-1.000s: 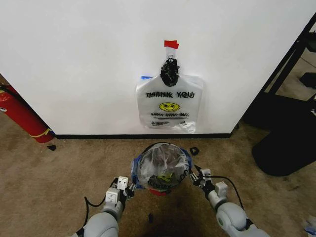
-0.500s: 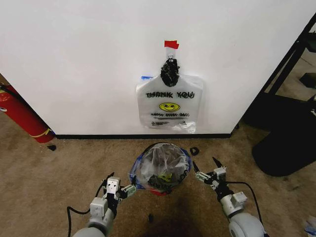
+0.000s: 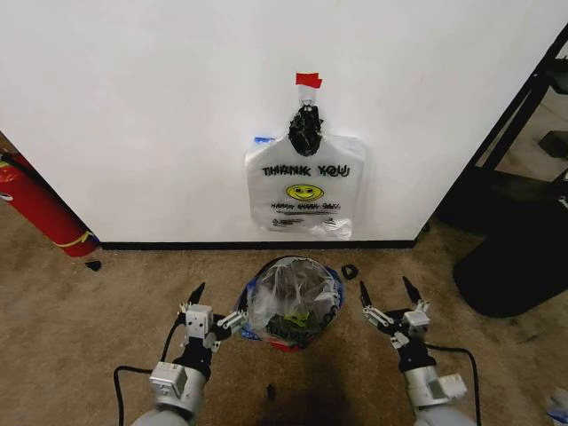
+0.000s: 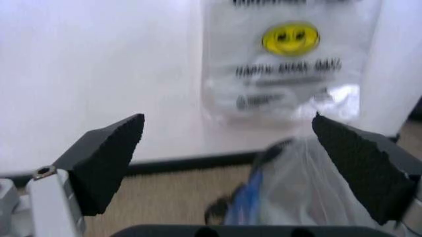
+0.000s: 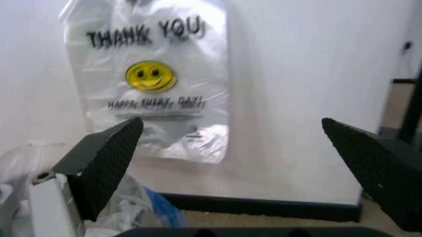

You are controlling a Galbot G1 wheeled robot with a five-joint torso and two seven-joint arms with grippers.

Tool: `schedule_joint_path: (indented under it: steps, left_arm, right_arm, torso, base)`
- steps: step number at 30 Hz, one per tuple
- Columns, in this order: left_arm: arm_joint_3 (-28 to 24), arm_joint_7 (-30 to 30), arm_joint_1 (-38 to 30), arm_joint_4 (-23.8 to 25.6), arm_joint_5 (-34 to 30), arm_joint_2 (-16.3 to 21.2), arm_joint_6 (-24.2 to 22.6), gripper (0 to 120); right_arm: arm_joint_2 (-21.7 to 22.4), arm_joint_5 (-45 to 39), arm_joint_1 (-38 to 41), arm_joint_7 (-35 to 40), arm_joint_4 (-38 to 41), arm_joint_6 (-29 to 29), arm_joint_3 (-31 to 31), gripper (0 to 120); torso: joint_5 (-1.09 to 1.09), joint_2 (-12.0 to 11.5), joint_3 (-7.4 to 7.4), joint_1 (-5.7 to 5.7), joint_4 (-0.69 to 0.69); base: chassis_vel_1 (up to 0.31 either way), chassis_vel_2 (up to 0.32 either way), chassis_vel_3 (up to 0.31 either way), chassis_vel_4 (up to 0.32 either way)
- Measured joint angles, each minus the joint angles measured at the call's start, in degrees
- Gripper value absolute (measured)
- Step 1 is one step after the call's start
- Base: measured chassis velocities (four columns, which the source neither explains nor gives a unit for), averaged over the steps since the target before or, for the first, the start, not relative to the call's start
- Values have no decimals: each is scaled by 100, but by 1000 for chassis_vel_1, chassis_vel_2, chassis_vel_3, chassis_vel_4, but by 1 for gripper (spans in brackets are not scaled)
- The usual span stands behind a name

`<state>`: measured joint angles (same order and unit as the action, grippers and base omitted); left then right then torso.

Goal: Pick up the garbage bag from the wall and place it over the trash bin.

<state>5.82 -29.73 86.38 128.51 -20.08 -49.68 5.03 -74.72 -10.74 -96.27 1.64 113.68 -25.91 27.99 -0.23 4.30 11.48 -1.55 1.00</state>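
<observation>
Translucent garbage bag [image 3: 291, 299], blue patches; black trash bin [image 3: 286, 335]

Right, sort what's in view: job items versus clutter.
Job: crinkly translucent plastic bag with blue patches, draped over the small round black bin with red base; left gripper and right gripper beside it.

Clutter: second smiley bag on wall, red fire extinguisher, red tape.

A crinkly translucent garbage bag [image 3: 288, 300] — showing blue patches at its edges — is sitting draped over the small round black trash bin [image 3: 286, 340] on the brown carpet, its mouth spread across the rim, the bin's red base peeking out below.
</observation>
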Motion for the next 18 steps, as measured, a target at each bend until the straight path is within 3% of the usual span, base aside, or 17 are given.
schedule_joint_path:
  steps: [9, 18]
  left_arm:
    - [73, 167, -524, -43, -511, 276, -168, 100]
    - [-233, 702, -1285, -649, -1054, 399, -498, 100]
  right_arm:
    - [-366, 681, -662, 62, 287, -626, -27, 100]
    - [-584, 470, -1236, 98, 587, -774, -19, 100]
  torso:
    - [1, 0, 0, 0, -1]
    - [0, 0, 0, 0, -2]
  base:
    - [0, 0, 0, 0]
    - [0, 0, 0, 0]
